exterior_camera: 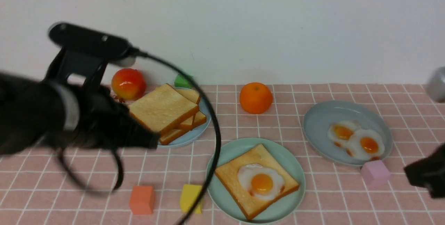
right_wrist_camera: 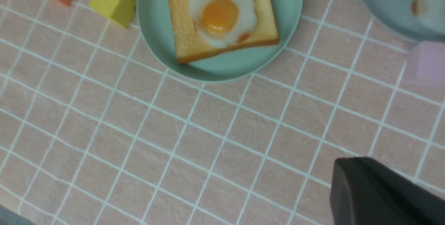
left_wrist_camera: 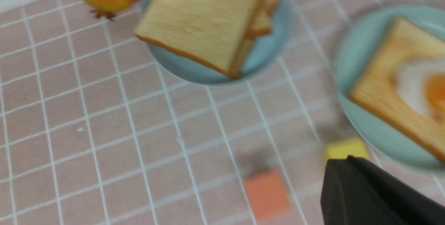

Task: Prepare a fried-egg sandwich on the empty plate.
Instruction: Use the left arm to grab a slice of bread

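left tool (exterior_camera: 153, 141) and right tool (exterior_camera: 412, 175) both clenched, empty. I'd open left, pinch top toast slice (exterior_camera: 161, 108) by its crust, lay flat on egg (exterior_camera: 260, 182).

No text, label, brand, number or sign can be read in any view (the mint-green plate (exterior_camera: 290, 169), toast slice (exterior_camera: 232, 179), fried egg (exterior_camera: 260, 182), orange block (exterior_camera: 142, 200), yellow block (exterior_camera: 188, 197) and checked tabletop (exterior_camera: 323, 197) all show plain surfaces).
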Tool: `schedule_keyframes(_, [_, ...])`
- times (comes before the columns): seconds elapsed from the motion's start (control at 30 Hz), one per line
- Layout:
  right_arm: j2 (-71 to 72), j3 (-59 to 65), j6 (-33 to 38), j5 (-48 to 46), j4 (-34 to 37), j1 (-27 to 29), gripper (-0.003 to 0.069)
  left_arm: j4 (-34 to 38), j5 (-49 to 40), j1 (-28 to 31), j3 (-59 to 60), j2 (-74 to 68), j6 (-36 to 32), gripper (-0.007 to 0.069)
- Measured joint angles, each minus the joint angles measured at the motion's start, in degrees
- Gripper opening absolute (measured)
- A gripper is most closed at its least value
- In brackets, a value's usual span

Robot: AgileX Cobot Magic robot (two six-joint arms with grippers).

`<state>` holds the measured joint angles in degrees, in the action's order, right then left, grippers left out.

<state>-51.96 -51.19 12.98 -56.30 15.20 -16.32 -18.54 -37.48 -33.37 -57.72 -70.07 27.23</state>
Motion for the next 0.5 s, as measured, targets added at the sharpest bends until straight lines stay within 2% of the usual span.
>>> schedule_keyframes(0.03, [2.68, 0.55, 0.62, 0.34, 0.13, 0.00, 0.0004, 3.10, 1.52, 3.27, -1.23, -2.75, -3.19, 0.0013])
schedule_keyframes(0.17, [7.67, 0.81, 3.21, 1.57, 1.36, 0.00, 0.0004, 9.81, 2.03, 8.07, -4.67, -10.13, -13.24, 0.0013])
schedule_keyframes(0.2, [9.84, 0.81, 5.26, 2.51, 2.35, 0.00, 0.0004, 11.94, 1.97, 9.27, -6.72, -13.73, -19.02, 0.0013])
schedule_keyframes(0.23, [10.30, 0.81, 5.46, 2.66, 2.63, 0.00, 0.0004, 12.24, 1.97, 9.33, -6.94, -14.61, -19.64, 0.0013])
schedule_keyframes(0.33, [12.59, 0.81, 8.63, 2.97, 4.47, 0.00, 0.0005, 12.90, 1.25, 9.65, -10.66, -21.67, -28.10, 0.0014])
schedule_keyframes(0.4, [12.75, 0.81, 9.94, 2.97, 5.49, 0.00, 0.0005, 13.05, 0.82, 9.65, -12.68, -25.43, -31.61, 0.0046])
schedule_keyframes(0.5, [12.75, 1.99, 10.56, 3.45, 6.36, 0.00, 0.0005, 12.80, 0.69, 9.65, -15.40, -30.07, -34.71, 0.0150])
